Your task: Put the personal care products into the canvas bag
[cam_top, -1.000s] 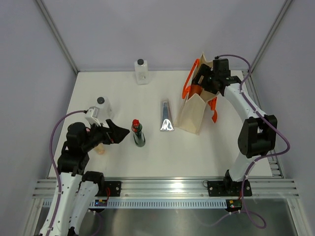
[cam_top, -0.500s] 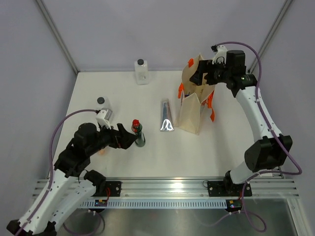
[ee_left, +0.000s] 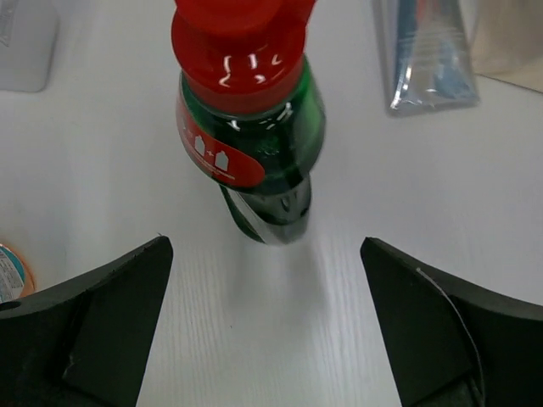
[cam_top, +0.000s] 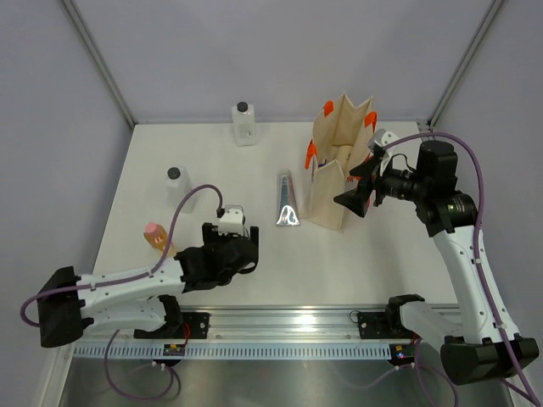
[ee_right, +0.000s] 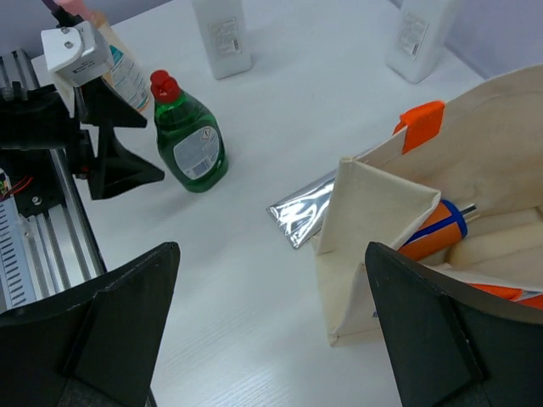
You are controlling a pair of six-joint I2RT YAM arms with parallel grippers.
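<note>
In the top view the left arm has swung in from the left edge of the counter (cam_top: 153,153) and now lies low along its near side. The left claw (cam_top: 244,244) has arrived just left of the silver tube (cam_top: 287,202), which lies flat. The right claw (cam_top: 357,188) has come out of the mouth of the canvas bag (cam_top: 329,202) and hangs just beside its right wall. From the left wrist, the dark green red-capped bottle (ee_left: 254,144) stands upright just ahead of the left claw's released, wide-spread fingers, centred between them and touching neither. From the right wrist, the right claw is likewise released, fingers far apart, the canvas bag below and ahead with the orange blue-capped bottle (ee_right: 434,225) lying inside.
</note>
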